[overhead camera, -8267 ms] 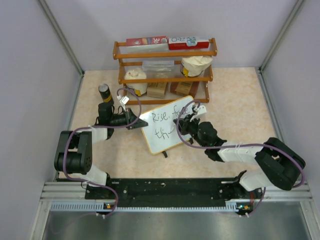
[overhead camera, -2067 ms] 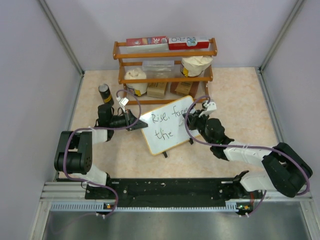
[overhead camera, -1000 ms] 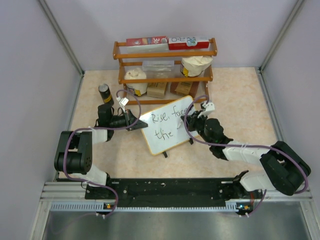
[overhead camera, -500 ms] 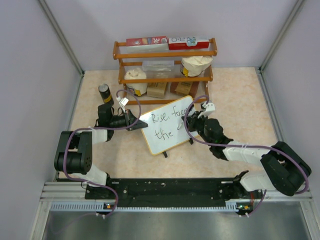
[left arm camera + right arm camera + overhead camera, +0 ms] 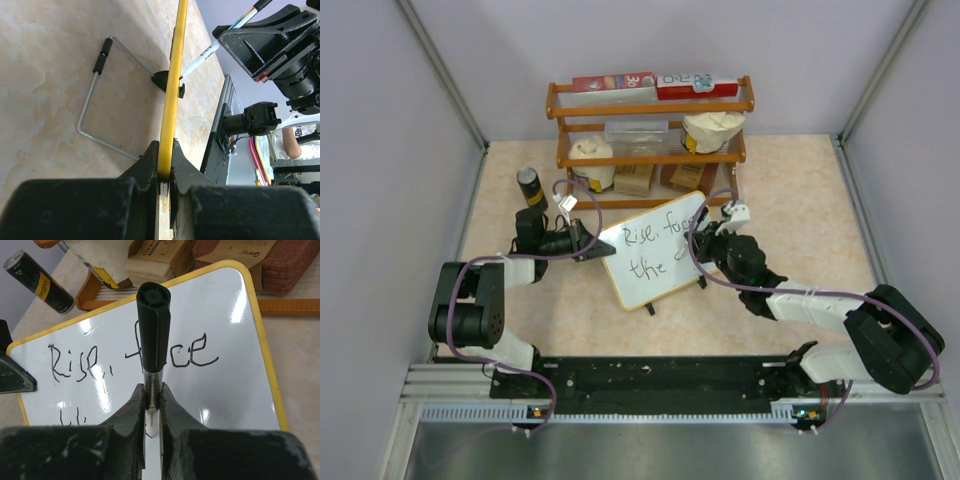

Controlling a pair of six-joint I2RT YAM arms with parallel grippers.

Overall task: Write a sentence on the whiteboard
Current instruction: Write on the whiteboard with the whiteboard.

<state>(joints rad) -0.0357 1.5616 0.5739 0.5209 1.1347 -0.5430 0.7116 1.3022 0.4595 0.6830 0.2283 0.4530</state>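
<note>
The whiteboard [image 5: 655, 262] stands tilted on the table, with a thin yellowish frame. The sentence on it reads "Rise, face" [image 5: 655, 235] above "the" [image 5: 646, 267]; "Rise, face" also shows in the right wrist view [image 5: 197, 353]. My left gripper [image 5: 590, 243] is shut on the board's left edge [image 5: 174, 85], its fingers [image 5: 150, 167] pinching the frame. My right gripper [image 5: 705, 250] is shut on a black-and-white marker [image 5: 154, 330] in front of the board's right half. From the left wrist, the marker [image 5: 205, 54] points its tip at the board face; contact cannot be told.
A wooden rack [image 5: 650, 130] with boxes and bags stands just behind the board. A black can [image 5: 530, 185] stands at the back left, also in the right wrist view [image 5: 40, 282]. The board's wire stand [image 5: 95, 95] lies on the table behind it. Enclosure walls close three sides.
Since 8 s ago "the" has been completed and my right gripper has drawn back to the right. Over the last second almost nothing has moved.
</note>
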